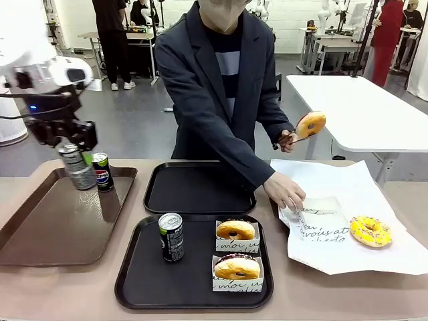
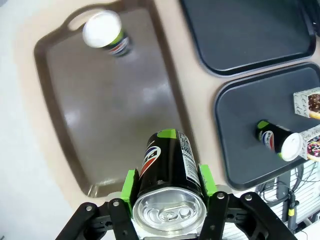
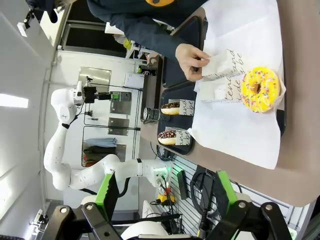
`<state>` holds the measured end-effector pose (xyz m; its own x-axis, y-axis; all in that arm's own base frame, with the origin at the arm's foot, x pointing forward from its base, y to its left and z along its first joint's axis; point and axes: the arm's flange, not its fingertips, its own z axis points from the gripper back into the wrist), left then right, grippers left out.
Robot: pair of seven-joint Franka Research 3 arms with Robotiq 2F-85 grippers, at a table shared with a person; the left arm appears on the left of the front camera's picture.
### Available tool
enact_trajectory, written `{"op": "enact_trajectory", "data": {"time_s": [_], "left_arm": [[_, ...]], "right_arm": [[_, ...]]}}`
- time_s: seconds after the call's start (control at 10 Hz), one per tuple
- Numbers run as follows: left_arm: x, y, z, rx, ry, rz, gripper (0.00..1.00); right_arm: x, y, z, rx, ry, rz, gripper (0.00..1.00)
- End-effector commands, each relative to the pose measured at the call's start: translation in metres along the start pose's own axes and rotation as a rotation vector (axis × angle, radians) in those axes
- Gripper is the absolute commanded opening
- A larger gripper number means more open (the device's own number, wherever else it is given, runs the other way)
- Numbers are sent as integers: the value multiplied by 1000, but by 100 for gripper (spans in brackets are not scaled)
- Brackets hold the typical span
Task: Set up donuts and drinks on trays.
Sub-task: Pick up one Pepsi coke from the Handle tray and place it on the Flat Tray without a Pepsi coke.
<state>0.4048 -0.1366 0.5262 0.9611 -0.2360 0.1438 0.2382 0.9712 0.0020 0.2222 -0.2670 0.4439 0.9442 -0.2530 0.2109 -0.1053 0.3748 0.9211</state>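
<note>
Left gripper clamped a slim, glossy can over the smooth, rimmed brown tray, whose floor lay mostly bare. Right gripper gaped wide, holding nothing.

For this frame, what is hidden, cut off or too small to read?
- Front view: the left gripper covers part of the held can.
- Front view: the person's hand hides part of the script on the paper sleeve.
- Right wrist view: the top edge crops the raised donut.

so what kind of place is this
Probably a robotics lab, not a café: the left gripper holds a can over a brown tray, and behind the person lie a bare grey floor and plain white work tables.
</note>
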Motion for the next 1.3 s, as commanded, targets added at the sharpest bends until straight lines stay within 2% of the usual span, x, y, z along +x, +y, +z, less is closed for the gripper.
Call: {"op": "enact_trajectory", "data": {"time_s": [0.0, 0.3, 0.4, 0.5, 0.6, 0.8, 0.9, 1.0, 1.2], "left_arm": [[30, -23, -18, -46, -14, -55, 59], [52, -51, -64, -107, 4, -83, 59], [54, -53, -78, -107, 38, -92, 59], [49, -46, -74, -97, 52, -97, 59], [32, -25, -53, -74, 88, -78, 59], [-43, 43, -19, -15, 96, -165, 59], [-69, 69, -17, -43, 110, -158, 59], [-83, 87, -17, -62, 106, -129, 59], [-80, 108, -11, -86, 79, -59, 59]], "right_arm": [[2, -1, 1, 23, -12, 19, 100], [2, -1, 1, 23, -12, 19, 100], [2, -1, 1, 23, -12, 19, 100], [2, -1, 1, 23, -12, 19, 100], [2, -1, 1, 23, -12, 19, 100], [2, -1, 1, 23, -12, 19, 100], [2, -1, 1, 23, -12, 19, 100], [2, -1, 1, 23, -12, 19, 100], [2, -1, 1, 23, -12, 19, 100]]}}
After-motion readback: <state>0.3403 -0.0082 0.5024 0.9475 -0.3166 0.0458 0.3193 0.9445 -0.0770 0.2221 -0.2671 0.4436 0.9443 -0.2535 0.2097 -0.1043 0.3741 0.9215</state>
